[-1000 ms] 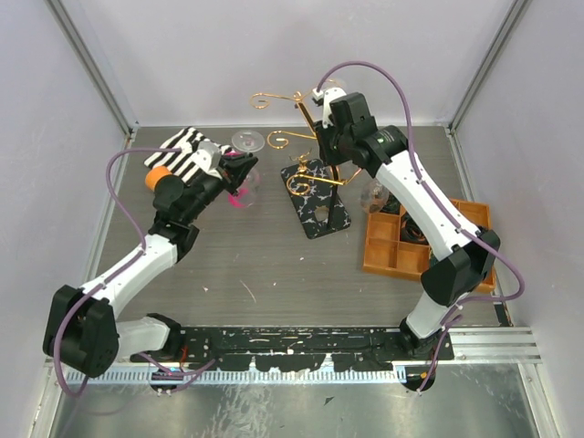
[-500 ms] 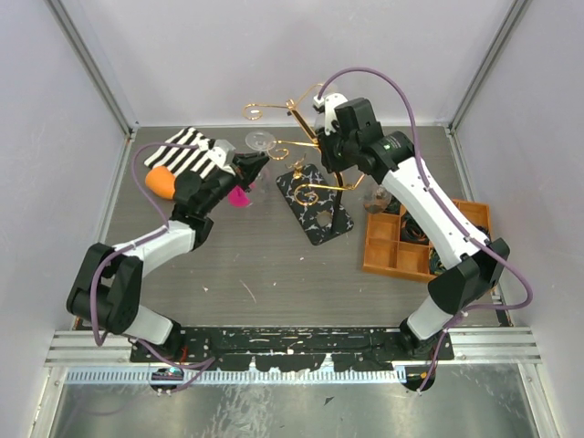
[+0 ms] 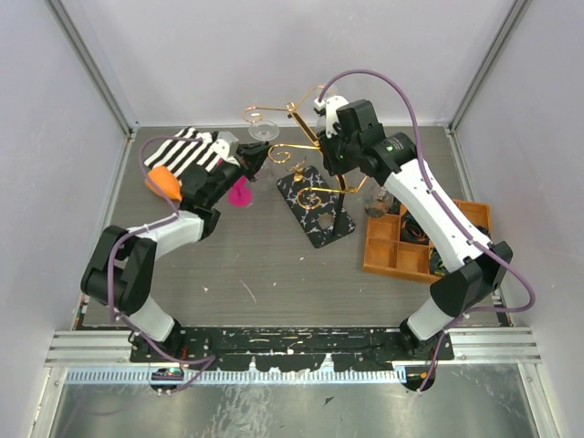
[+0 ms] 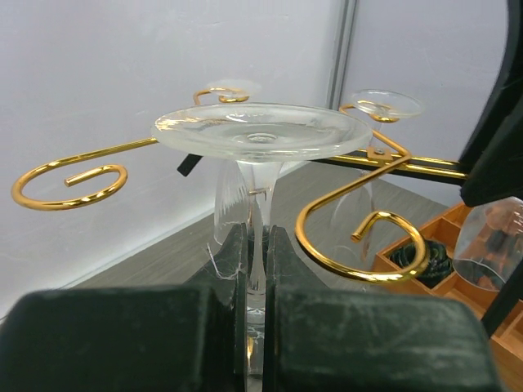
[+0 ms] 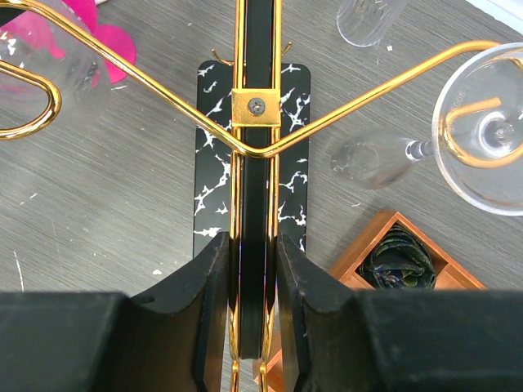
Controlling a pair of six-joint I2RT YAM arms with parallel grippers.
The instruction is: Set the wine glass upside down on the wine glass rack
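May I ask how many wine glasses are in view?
4: one wine glass inverted in the left gripper, three more glasses hanging from the rack; more may be hidden.

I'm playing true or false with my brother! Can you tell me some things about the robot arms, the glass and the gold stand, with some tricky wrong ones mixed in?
1. The left gripper is shut on the wine glass, which is upside down with its flat foot on top. True.
2. The right gripper holds nothing. False: its fingers clamp the upright post of the wine glass rack.
3. Another glass hangs from one of the rack's curly arms. True.
4. The orange tray sits on the left arm's side of the table. False: it is on the right arm's side.
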